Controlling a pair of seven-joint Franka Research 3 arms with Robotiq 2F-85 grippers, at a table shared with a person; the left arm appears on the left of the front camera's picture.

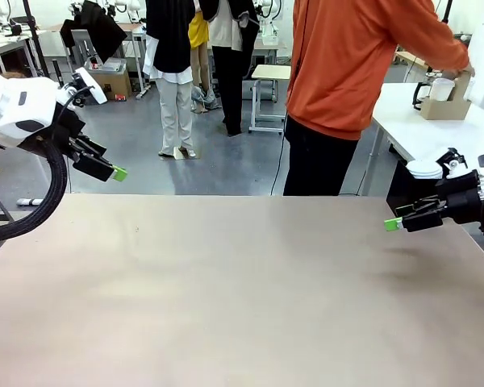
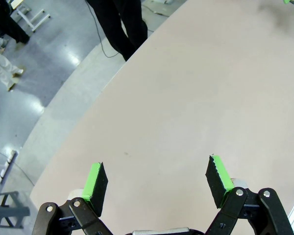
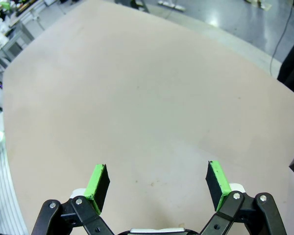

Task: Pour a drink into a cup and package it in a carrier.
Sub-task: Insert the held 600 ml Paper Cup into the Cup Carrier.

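Brown cardboard carrier (image 1: 445, 106) looks light and crushable; grip its handle tab. Both grippers, left (image 2: 157, 183) and right (image 3: 157, 183), have fingers wide open, empty.

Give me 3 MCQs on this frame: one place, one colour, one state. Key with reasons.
1. Where is the carrier?
A. on the white side table at far right, at the person's hand
B. in the middle of the beige table
C. in the left end effector

2. What colour is the person's top?
A. blue
B. orange
C. white

3. What state is the left end effector in?
A. shut on a cup
B. shut, empty
C. open, empty

Key: 1 A, the brown box sits on the side table, with a white cup in it. 2 B, the front view shows orange. 3 C, the left wrist view shows the green pads wide apart with nothing between.
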